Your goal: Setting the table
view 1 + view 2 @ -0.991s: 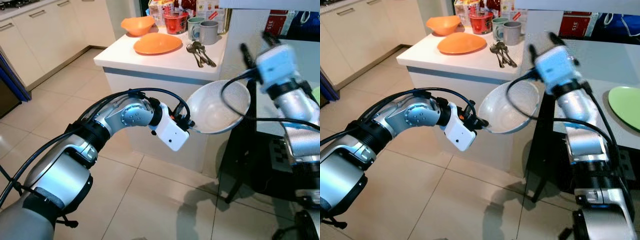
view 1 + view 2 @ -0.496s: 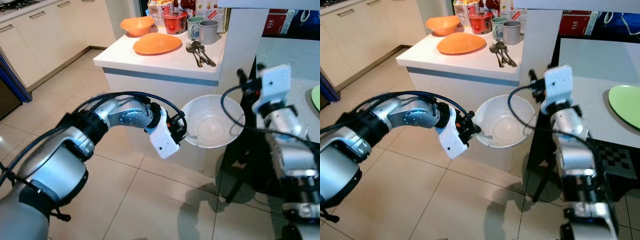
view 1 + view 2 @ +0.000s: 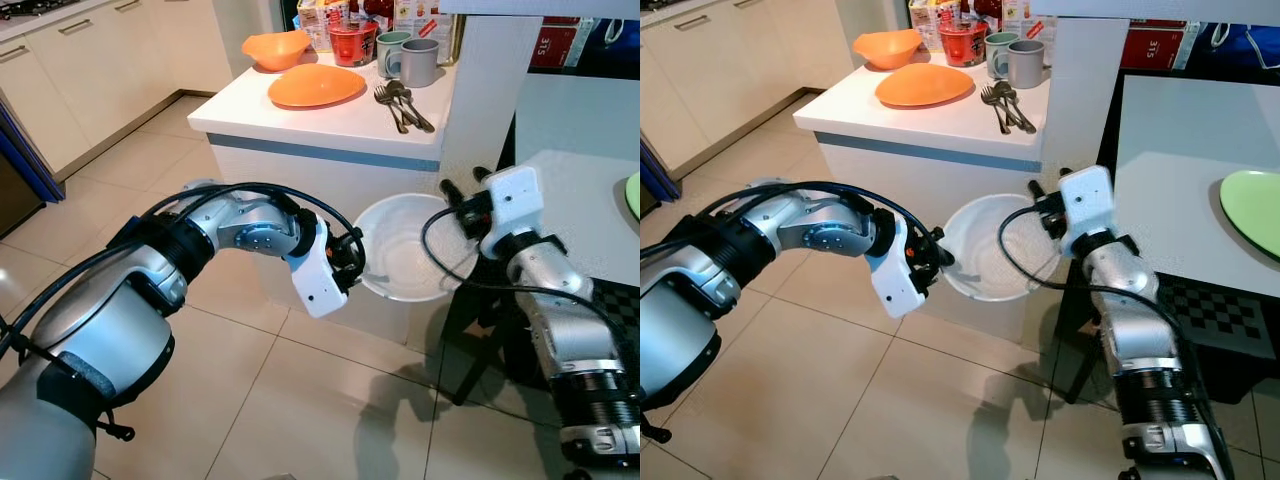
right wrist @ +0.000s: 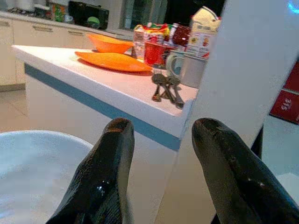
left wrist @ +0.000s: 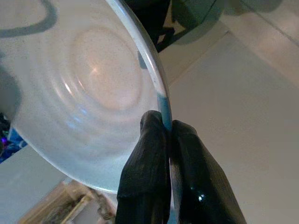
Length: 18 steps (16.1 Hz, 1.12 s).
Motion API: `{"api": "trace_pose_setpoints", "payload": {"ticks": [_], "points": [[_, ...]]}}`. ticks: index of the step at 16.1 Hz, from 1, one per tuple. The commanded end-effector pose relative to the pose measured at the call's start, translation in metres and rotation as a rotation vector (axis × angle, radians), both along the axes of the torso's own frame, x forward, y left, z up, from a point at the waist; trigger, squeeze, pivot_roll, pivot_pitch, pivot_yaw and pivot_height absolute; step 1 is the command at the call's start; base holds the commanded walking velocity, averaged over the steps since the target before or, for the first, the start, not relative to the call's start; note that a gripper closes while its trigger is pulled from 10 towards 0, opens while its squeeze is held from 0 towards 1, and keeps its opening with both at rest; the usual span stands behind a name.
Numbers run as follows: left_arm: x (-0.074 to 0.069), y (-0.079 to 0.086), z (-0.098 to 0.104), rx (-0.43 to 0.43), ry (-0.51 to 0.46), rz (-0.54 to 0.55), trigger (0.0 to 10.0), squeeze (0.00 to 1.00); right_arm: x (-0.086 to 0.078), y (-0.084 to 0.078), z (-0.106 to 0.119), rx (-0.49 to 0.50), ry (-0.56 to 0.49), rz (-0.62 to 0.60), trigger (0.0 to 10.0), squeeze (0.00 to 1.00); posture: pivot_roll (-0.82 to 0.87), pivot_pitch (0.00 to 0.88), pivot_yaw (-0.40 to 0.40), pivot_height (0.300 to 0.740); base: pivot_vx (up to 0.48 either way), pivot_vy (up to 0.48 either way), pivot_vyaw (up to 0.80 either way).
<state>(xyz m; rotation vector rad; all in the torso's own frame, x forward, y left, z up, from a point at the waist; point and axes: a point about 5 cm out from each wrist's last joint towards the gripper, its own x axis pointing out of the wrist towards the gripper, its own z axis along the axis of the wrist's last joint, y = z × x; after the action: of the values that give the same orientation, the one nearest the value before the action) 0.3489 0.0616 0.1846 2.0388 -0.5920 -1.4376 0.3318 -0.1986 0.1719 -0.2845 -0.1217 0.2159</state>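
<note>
Before us stands the white counter (image 3: 330,120), and to our right the grey dining table (image 3: 1200,160) with a green plate (image 3: 1252,210) close to its near edge; we are between the two, over open tile floor (image 3: 300,400). We carry a white bowl (image 3: 405,250) in mid-air just in front of the counter's face, and it is tilted, its opening turned partly toward us. Our left gripper (image 5: 167,133) has its two fingers pinched tight on a thin stretch of the rim, nothing more. That narrow edge hold is our main worry: we judge that a jolt or a quick swing could let the bowl swivel or slip out and break on the tiles. Our right gripper (image 4: 161,128) hovers at the bowl's far side with its fingers spread and empty; if it closes off-target it may knock the rim and pry it loose. Smaller still, the orange plate (image 3: 315,86), orange bowl (image 3: 275,48), mugs (image 3: 410,60) and cutlery (image 3: 400,105) sit on the counter, well above the bowl.
</note>
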Motion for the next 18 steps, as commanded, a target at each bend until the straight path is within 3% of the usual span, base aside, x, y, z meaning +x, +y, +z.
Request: {"api": "trace_pose_setpoints", "payload": {"ticks": [1,3,4,6,8,10,11,14,18], "points": [[0.004,0.004,0.010,-0.004,-0.037,-0.001,0.0,0.00,0.002,-0.003,0.002,0.023,0.008,-0.010,10.0,0.00,-0.04,0.000,0.124,0.740,0.000,0.000,0.00],[0.005,0.005,0.009,-0.008,-0.039,-0.002,0.0,0.00,0.002,-0.002,0.000,0.025,0.015,-0.002,10.0,0.00,-0.04,0.000,0.124,0.740,0.000,0.000,0.00],[0.006,0.004,0.010,-0.064,-0.010,0.025,0.0,0.00,0.001,-0.002,-0.001,0.049,0.029,0.002,10.0,0.00,-0.04,0.000,0.122,0.740,0.000,0.000,0.00],[0.007,0.003,0.012,-0.145,0.035,0.067,0.0,0.00,0.002,-0.014,0.008,0.174,0.028,-0.027,10.0,0.00,-0.04,0.000,0.119,0.740,0.000,0.000,0.00],[0.011,0.002,0.017,-0.309,0.124,0.161,0.0,0.00,0.004,-0.029,0.019,0.183,-0.001,-0.071,10.0,0.00,-0.04,0.000,0.122,0.740,0.000,0.000,0.00],[0.017,0.001,0.027,-0.483,0.184,0.246,0.0,0.00,0.004,-0.032,0.020,0.183,-0.005,-0.081,10.0,0.00,-0.05,0.000,0.117,0.740,0.000,0.000,0.00],[0.021,0.005,0.030,-0.521,0.181,0.283,0.0,0.00,0.004,-0.034,0.021,0.193,-0.008,-0.090,10.0,0.00,-0.05,0.000,0.117,0.740,0.000,0.000,0.00],[0.019,0.015,0.021,-0.490,0.193,0.306,0.0,0.00,0.006,-0.044,0.025,0.211,-0.011,-0.129,10.0,0.00,-0.04,0.000,0.106,0.740,0.000,0.000,0.00],[0.015,0.009,0.018,-0.500,0.241,0.294,0.0,0.00,0.005,-0.049,0.031,0.203,0.000,-0.093,10.0,0.00,-0.04,0.000,0.106,0.740,0.000,0.000,0.00]]}}
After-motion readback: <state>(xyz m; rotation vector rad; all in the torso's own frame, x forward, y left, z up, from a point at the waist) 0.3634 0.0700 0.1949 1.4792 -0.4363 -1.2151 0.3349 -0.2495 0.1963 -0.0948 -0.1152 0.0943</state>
